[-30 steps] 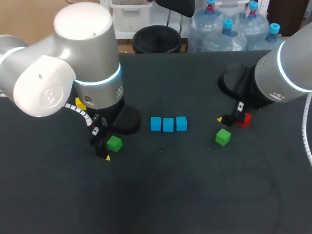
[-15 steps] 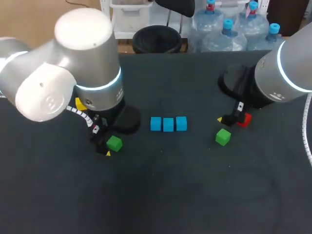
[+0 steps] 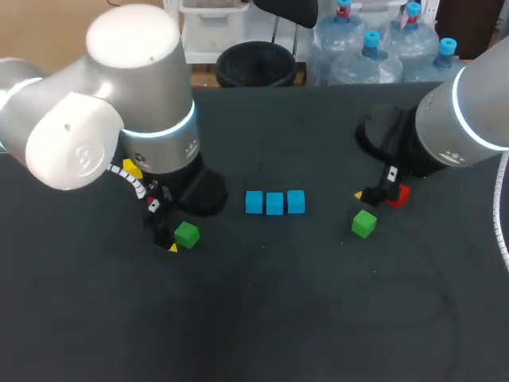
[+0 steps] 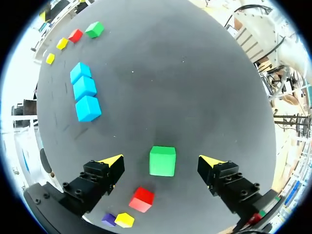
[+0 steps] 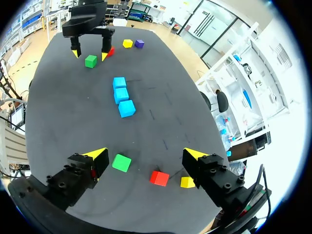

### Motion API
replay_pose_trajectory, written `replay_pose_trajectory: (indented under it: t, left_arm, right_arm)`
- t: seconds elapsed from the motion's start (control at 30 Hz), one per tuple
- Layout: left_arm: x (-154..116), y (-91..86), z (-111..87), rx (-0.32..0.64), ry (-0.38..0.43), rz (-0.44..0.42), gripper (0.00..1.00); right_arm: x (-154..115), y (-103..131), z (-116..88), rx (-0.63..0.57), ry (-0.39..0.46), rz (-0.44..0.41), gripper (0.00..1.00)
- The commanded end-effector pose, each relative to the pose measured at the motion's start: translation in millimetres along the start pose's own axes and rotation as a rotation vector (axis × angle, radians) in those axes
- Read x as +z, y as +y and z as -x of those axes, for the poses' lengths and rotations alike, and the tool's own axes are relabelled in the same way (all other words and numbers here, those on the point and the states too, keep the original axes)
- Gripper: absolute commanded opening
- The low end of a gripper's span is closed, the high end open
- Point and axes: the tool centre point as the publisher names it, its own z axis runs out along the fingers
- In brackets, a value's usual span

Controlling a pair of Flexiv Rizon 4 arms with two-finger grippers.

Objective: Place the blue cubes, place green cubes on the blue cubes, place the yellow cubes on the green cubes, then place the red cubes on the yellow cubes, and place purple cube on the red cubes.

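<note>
Table (image 3: 318, 318), dark, fills the frame. Blue cubes (image 3: 274, 202) form a row at its centre. My left gripper (image 4: 162, 160) stands open around a green cube (image 4: 162, 163) left of centre, not touching it. My right gripper (image 5: 145, 153) hangs open near the other green cube (image 5: 121, 162), right of centre.

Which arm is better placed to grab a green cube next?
Left, probably. The left gripper, open, has a green cube centred between its fingers. The right gripper, also open, has the other green cube off-centre, near one finger.
</note>
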Motion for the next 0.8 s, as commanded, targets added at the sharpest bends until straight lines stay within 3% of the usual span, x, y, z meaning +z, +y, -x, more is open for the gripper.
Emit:
replay_pose_trajectory:
  t: [0.03, 0.43, 0.47, 0.57, 0.6, 0.7, 0.8]
  left_arm:
    - [6.1, 4.6, -0.6, -0.013, -0.004, -0.022, 1.00]
    - [14.0, 8.2, -6.1, -0.054, 0.005, -0.046, 1.00]
    - [13.9, 8.6, -6.2, -0.055, 0.006, -0.046, 0.86]
    - [13.8, 9.3, -6.8, -0.060, 0.011, -0.049, 0.64]
    - [13.9, 9.4, -6.8, -0.060, 0.013, -0.050, 0.47]
    - [14.1, 9.6, -7.0, -0.061, 0.016, -0.052, 0.28]
    - [14.0, 9.6, -7.7, -0.062, 0.019, -0.052, 0.16]
  right_arm:
    - [0.2, 2.3, -1.5, 0.002, -0.004, -0.012, 1.00]
    - [0.2, 2.3, -1.5, 0.002, -0.004, -0.012, 1.00]
    - [0.2, 2.3, -1.5, 0.002, -0.004, -0.012, 1.00]
    - [0.2, 2.3, -1.5, 0.002, -0.004, -0.012, 1.00]
    - [0.2, 2.3, -1.5, 0.002, -0.004, -0.012, 1.00]
    - [0.2, 2.3, -1.5, 0.002, -0.004, -0.012, 1.00]
    - [0.2, 2.3, -1.5, 0.002, -0.004, -0.012, 1.00]
